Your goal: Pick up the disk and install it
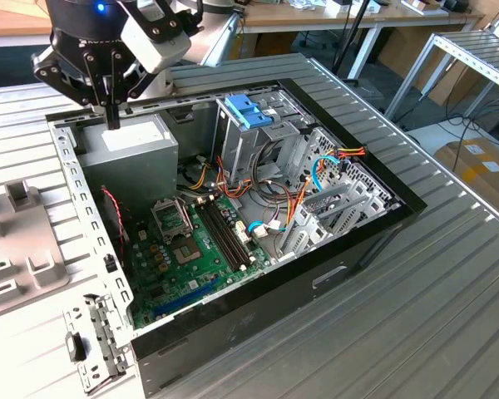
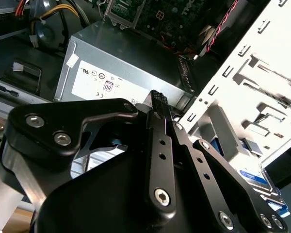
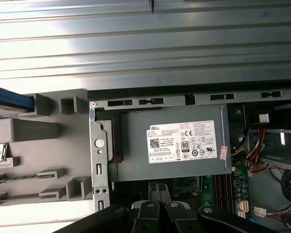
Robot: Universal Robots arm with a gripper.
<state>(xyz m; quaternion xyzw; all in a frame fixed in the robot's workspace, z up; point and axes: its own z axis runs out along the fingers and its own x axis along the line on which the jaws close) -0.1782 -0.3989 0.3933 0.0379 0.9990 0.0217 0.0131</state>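
Gripper point(image 1: 112, 119): hangs at upper part of exterior view's left, my long axis near vertical, tips pointing down. Jaws closed; nothing between them. My fingertips point(image 3: 155, 190) sit pressed side by side in first wrist view. Linkage bars point(image 2: 199, 160) folded inward to either side (black, bolted joints plain in both wrist views). Wrist point(image 1: 83, 37): black housing directly above, blue indicator lit. Pale camera block point(image 1: 154, 37) fixed to its side.
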